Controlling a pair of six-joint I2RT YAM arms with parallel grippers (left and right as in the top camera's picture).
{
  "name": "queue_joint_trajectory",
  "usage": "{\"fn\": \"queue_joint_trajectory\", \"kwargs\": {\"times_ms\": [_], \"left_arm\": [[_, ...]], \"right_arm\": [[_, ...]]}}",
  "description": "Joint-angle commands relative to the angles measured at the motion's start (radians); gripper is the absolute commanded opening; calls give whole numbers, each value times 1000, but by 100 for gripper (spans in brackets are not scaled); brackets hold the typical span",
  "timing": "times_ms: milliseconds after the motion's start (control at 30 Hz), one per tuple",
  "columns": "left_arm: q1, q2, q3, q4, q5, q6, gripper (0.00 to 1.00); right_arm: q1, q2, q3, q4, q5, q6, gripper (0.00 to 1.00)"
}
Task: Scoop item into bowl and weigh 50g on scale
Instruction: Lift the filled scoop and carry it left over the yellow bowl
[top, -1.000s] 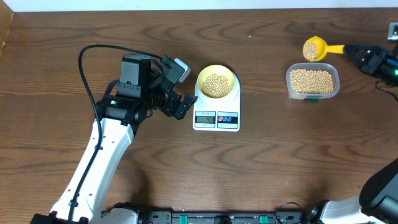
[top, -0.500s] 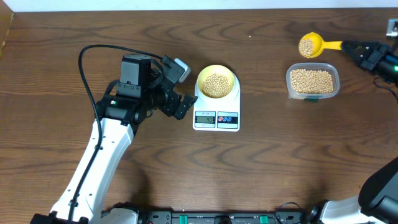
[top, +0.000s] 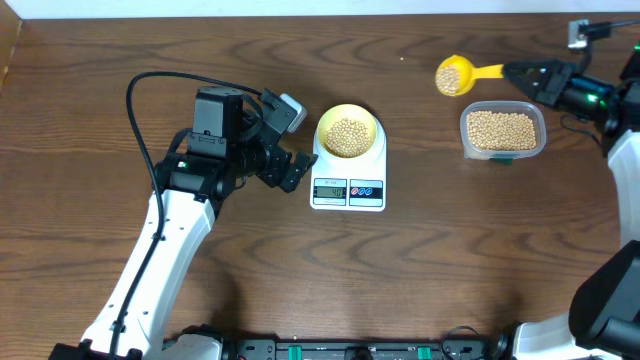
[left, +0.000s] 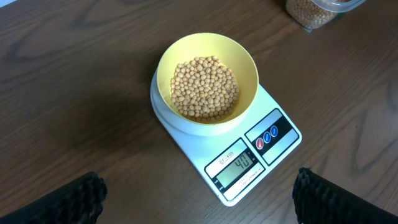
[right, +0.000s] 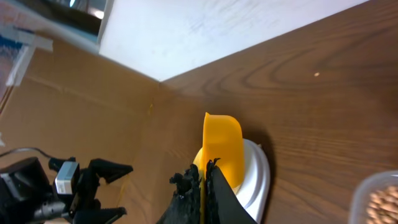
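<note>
The right tool (top: 510, 70) has carried the scoop (top: 453, 76), apparently still full, leftward.

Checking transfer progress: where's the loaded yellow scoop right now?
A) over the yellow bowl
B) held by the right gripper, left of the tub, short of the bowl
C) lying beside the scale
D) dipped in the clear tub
B: the overhead view shows the scoop, with beans in it, gripped by the right gripper just left of the tub, well short of the bowl on the scale.

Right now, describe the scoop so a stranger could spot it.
Find the clear tub of beans at the table's right. Just beyond its left corner is the scoop, gripped by the right end effector. Unlike the pale bowl, it is bright orange-yellow with a handle.
</note>
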Motion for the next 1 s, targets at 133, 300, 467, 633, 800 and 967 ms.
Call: {"fn": "queue_joint_trajectory", "kwargs": {"times_ms": [133,300,467,633,800,967], "left_arm": [[-2,-15,6,1,9,17,97],[-2,-15,6,1,9,17,98],[-2,-14,6,1,9,17,98],[-2,-14,6,1,10,17,98],[-2,-15,6,1,9,17,97],[-2,-15,6,1,9,17,97]], "right_arm": [[106,3,1,14,39,7,1],[170,3,1,32,71,15,1],[227,3,1,32,102,14,1],[283,3,1,48,111,13,1],[325,3,1,69,117,-11,1],[350,3,1,73,117,-67,1]]}}
